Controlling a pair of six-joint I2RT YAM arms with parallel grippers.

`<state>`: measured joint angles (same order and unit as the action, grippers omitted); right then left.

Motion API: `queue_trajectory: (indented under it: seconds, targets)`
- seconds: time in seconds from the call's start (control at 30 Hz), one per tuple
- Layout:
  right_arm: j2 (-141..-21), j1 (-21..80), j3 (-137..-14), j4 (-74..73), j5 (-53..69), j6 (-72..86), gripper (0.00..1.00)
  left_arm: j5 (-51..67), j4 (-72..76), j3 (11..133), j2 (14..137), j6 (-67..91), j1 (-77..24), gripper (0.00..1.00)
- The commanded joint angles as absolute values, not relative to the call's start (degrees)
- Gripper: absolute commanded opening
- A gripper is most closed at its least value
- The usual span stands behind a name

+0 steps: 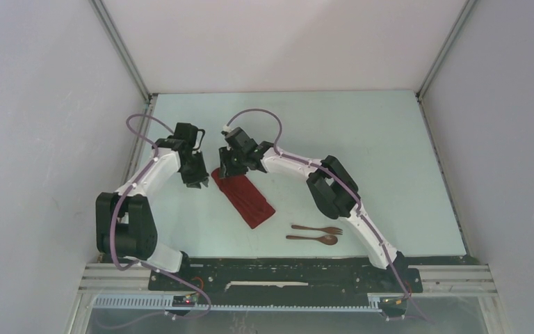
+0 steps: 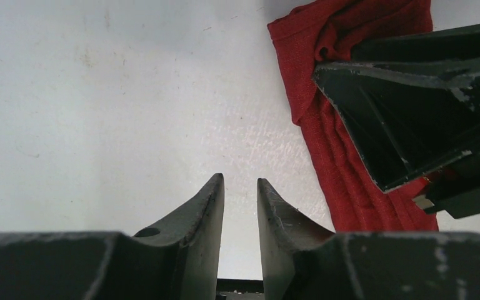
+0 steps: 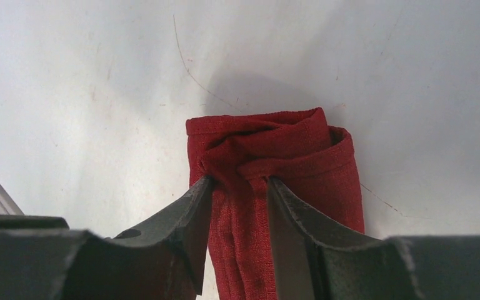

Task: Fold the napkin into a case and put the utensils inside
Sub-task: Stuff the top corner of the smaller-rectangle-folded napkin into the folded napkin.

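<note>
The dark red napkin point(image 1: 247, 198) lies as a narrow folded strip, the case, slanting across the table's middle left. My right gripper point(image 1: 226, 170) is at its far end. In the right wrist view its fingers are closing on the napkin point(image 3: 287, 144), still partly open, with a bunched fold between the tips point(image 3: 239, 181). My left gripper point(image 1: 199, 182) hangs just left of that end, a little apart from the cloth point(image 2: 325, 125). Its jaws point(image 2: 240, 180) are narrowly open with only bare table between them. The utensils, a brown fork point(image 1: 318, 229) and spoon point(image 1: 313, 239), lie side by side near the front.
White walls close in the light table point(image 1: 361, 139) at the left, back and right. A black mounting rail point(image 1: 285, 277) with both arm bases runs along the near edge. The right arm's elbow point(image 1: 330, 188) reaches over the table just right of the strip.
</note>
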<state>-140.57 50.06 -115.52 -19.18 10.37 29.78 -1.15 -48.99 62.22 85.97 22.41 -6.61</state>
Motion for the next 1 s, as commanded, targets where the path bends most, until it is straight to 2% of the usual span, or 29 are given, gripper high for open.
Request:
queue_trajectory:
  seconds: [0.0,0.07,0.23,0.3,0.47,0.63,0.97]
  targets:
    - [-143.34,50.71,-117.84,-23.31,5.09,29.96,0.44,1.35,-46.50,61.44,82.88,21.66,-6.20,0.32]
    - [-143.64,50.69,-118.13,-23.43,5.06,30.22,0.39,2.07,-45.98,60.91,83.04,21.78,-6.16,0.32]
    - [-141.73,49.88,-116.68,-20.42,9.34,30.03,0.07,5.87,-43.37,59.61,84.13,22.34,-6.25,0.42]
    - [-139.29,49.58,-115.04,-18.25,10.71,30.61,0.00,7.03,-42.54,60.01,85.29,22.79,-6.28,0.42]
    - [-134.73,48.18,-110.66,-13.55,13.95,35.72,0.00,5.46,-44.09,65.93,91.46,22.57,-8.67,0.42]
    - [-130.58,46.65,-102.69,-6.92,15.75,42.14,0.00,-5.37,-50.36,75.01,99.77,21.43,-13.93,0.34]
    - [-128.59,44.98,-97.58,-1.95,17.57,47.25,0.00,-14.52,-54.45,81.49,107.08,20.36,-19.85,0.31]
